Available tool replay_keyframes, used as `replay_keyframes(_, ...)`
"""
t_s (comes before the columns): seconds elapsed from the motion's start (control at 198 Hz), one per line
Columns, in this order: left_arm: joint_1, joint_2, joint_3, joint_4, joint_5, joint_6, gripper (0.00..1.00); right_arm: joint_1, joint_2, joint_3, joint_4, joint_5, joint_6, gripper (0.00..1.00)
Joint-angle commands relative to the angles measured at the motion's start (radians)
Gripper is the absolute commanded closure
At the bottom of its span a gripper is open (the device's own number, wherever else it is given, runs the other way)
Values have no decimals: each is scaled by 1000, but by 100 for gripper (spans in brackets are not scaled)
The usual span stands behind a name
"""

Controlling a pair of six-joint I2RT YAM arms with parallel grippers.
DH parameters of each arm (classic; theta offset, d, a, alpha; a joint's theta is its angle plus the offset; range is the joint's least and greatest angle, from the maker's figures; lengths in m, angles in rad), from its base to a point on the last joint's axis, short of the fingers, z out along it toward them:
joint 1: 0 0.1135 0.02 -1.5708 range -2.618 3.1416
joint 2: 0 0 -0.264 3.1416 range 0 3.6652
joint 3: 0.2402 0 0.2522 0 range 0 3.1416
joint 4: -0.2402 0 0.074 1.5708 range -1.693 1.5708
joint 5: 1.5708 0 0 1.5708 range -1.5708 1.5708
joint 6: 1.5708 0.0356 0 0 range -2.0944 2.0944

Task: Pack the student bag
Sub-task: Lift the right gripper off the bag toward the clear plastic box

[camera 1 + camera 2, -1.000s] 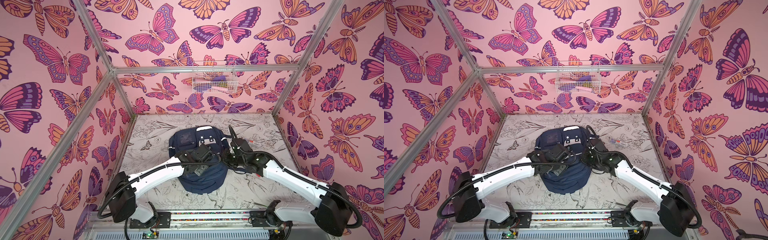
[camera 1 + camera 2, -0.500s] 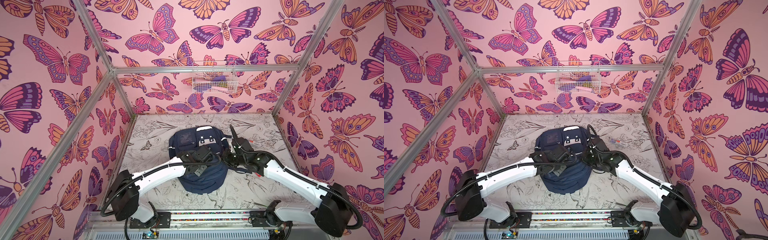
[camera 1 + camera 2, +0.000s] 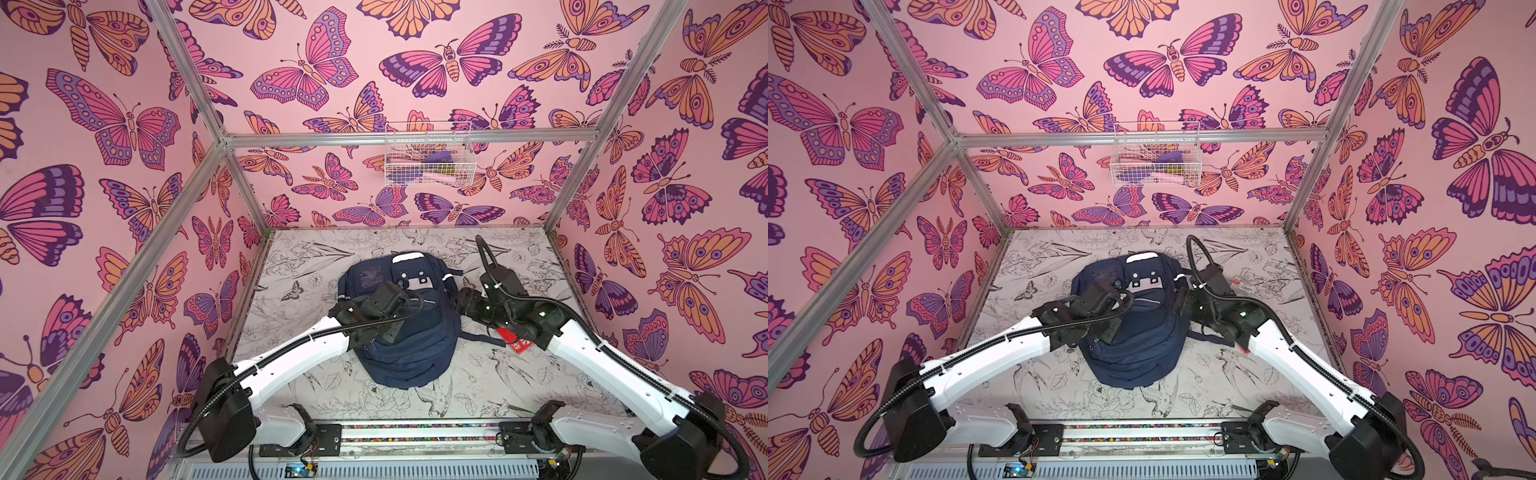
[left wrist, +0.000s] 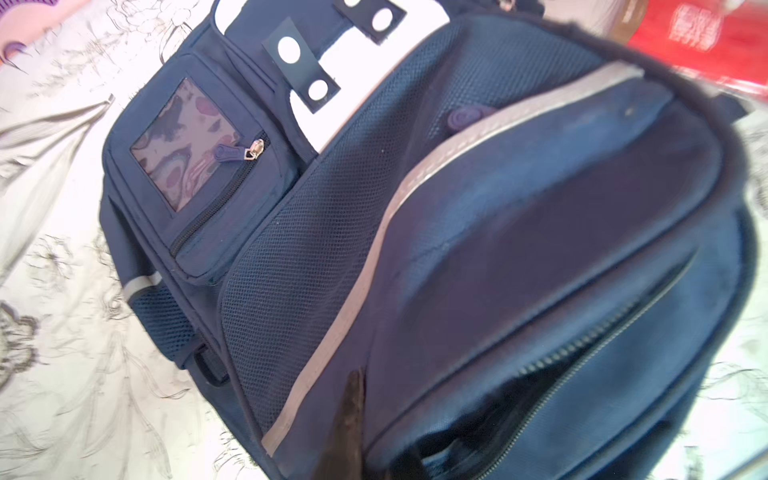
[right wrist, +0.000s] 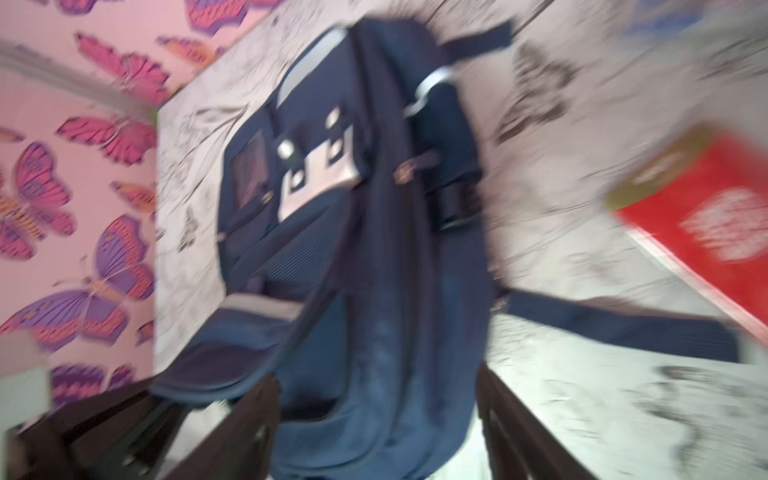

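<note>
No legible text, even on red packet (image 5: pixel 715 241)

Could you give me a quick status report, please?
Left gripper shut, low on the student bag's front; grip unclear. Right gripper open beside the bag. Red packet lies just right of it.

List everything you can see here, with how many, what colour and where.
backpack: one, navy, middle of the table
red packet: one, red, on the table right of the backpack
clear packet: one, clear with a red label, on the table's far right part
wire basket: one, white, on the back wall, pink and purple things inside
table: one, white with black drawings
left gripper: one, black, shut, over the backpack's front
right gripper: one, black, open, by the backpack's right side
</note>
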Motion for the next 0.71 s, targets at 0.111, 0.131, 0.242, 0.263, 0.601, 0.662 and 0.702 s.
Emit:
replay_keyframes(0.111, 39, -21, -5, 58, 107, -55, 100, -319, 61, -50, -141, 39, -132, 21)
replay_keyframes(0.131, 39, -23, -7, 57, 109, -55, 100, -349, 73, -56, -129, 21, -144, 22)
replay_keyframes(0.242, 42, -31, -7, 58, 117, -54, 100, -446, 154, -54, -75, 17, -205, 25)
replay_keyframes(0.263, 42, -33, -7, 59, 116, -54, 100, -455, 176, -44, -71, 25, -216, 25)
replay_keyframes(0.601, 51, -50, -16, 65, 117, -65, 100, -612, 606, 270, -10, -62, -342, 17)
replay_keyframes(0.662, 53, -49, -16, 65, 119, -69, 100, -638, 687, 335, -4, -90, -342, 17)
replay_keyframes(0.702, 57, -50, -17, 67, 126, -73, 100, -655, 739, 383, -5, -122, -341, 17)
